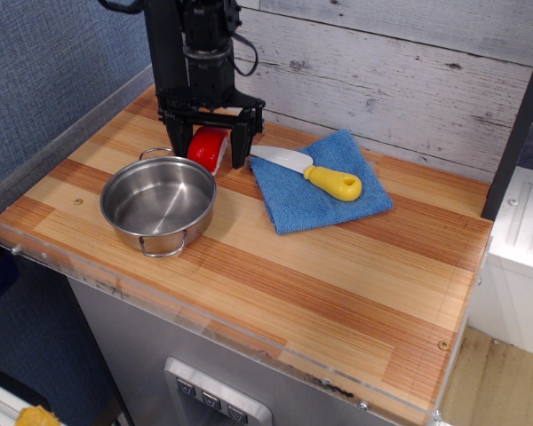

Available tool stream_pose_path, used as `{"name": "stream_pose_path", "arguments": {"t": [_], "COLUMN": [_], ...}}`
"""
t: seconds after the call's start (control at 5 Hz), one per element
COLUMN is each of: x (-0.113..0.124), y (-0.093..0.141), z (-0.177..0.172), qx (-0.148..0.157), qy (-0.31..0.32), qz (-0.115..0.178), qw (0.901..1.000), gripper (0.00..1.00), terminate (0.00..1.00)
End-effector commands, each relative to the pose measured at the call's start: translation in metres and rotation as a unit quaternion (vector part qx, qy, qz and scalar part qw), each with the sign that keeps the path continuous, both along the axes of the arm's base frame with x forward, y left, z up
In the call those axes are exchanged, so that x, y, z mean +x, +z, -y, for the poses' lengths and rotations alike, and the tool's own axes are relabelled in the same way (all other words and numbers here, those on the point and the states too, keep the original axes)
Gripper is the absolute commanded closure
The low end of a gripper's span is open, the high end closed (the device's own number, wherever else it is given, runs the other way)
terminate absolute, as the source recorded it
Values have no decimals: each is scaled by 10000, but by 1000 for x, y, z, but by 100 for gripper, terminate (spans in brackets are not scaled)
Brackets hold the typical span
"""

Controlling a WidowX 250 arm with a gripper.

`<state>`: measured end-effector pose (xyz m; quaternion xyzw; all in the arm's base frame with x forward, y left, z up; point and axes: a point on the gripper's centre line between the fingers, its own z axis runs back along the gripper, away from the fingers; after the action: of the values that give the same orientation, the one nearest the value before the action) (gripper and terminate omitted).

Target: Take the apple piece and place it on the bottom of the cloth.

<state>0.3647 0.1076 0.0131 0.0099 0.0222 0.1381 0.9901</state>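
The apple piece is a small red wedge lying on the wooden table just behind the steel pot. My black gripper hangs straight over it, open, with one finger on each side of the wedge. The fingers do not visibly press on it. The blue cloth lies flat to the right of the apple, apart from it. A toy knife with a yellow handle and white blade lies across the cloth's upper part.
A steel pot with two handles stands at the front left, close to the apple. A clear plastic rim edges the table. A plank wall stands behind and a blue wall at the left.
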Motion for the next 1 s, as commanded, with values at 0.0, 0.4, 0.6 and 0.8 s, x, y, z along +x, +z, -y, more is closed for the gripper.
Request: {"name": "stream_pose_path", "arguments": {"t": [0.0,0.4,0.6,0.8], "x": [7,5,5,0], "y": [16,32,48,73], "z": [-3,-4,-2,1], "qx": [174,157,132,136], "qy": [-110,-162,-215,-261], "qz": [207,294,481,731], "qw": [9996,9993,9985,9969], "gripper": [100,100,100,100], "terminate": [0,0,0,0]}}
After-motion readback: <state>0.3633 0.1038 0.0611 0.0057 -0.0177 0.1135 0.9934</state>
